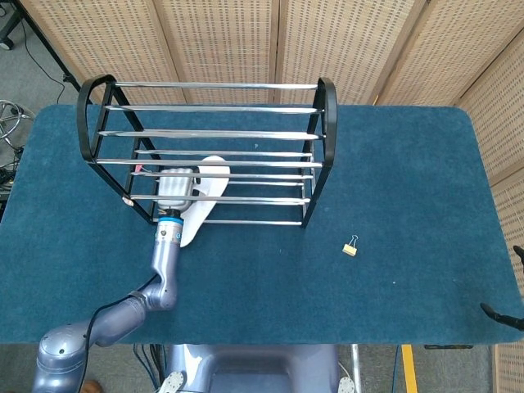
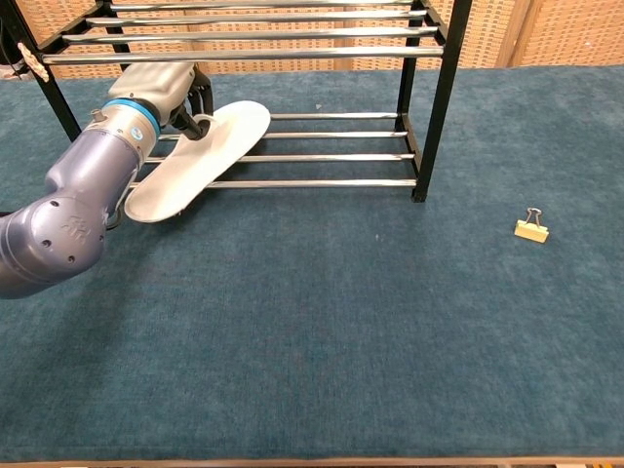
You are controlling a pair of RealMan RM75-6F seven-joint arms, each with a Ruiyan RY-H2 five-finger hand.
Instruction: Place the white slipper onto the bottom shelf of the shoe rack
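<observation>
The white slipper [image 2: 200,154] lies sole-up and tilted, its toe end over the bars of the bottom shelf [image 2: 331,156] and its heel sticking out over the table in front. In the head view the slipper [image 1: 205,195] shows through the rack's rails. My left hand [image 2: 161,86] grips the slipper's left edge, reaching in under the upper shelf; from above, the left hand [image 1: 174,188] sits inside the black and chrome shoe rack [image 1: 323,155]. My right hand is out of both views but for its fingertips at the right edge of the head view.
A small binder clip [image 1: 350,246] lies on the blue table cloth right of the rack, also seen as the clip [image 2: 531,227] in the chest view. A dark fingertip of my right hand pokes in at the table's front right edge.
</observation>
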